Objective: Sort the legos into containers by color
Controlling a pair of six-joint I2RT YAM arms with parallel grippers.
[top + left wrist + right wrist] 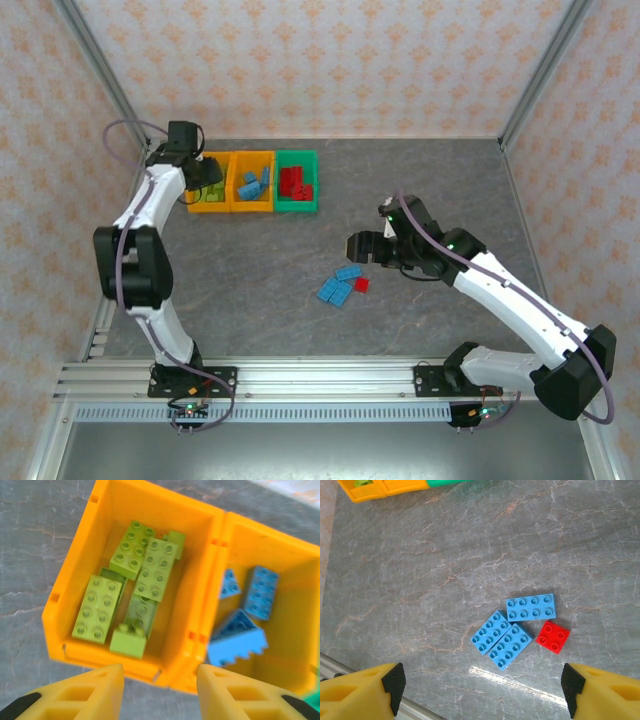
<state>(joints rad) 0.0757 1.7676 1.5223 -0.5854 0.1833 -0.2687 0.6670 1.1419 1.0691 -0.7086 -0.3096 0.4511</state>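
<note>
The right hand (482, 685) hangs wide open and empty above the surface (420, 580), with three blue legos (507, 642) and one red lego (553, 637) lying just beyond its fingertips. The left hand (160, 680), likewise open and empty, hovers at the near edge of the orange bin (62, 590) that holds the lime legos (155, 570).

Grey marbled stone-look worktop (260, 310) with pale veins and a soft glare patch in the right wrist view. Walls (330, 60) on three sides, cream wallpaper with an orange floral pattern. Grey metal corner posts (541, 70). Aluminium rail (320, 378) along the near edge.
</note>
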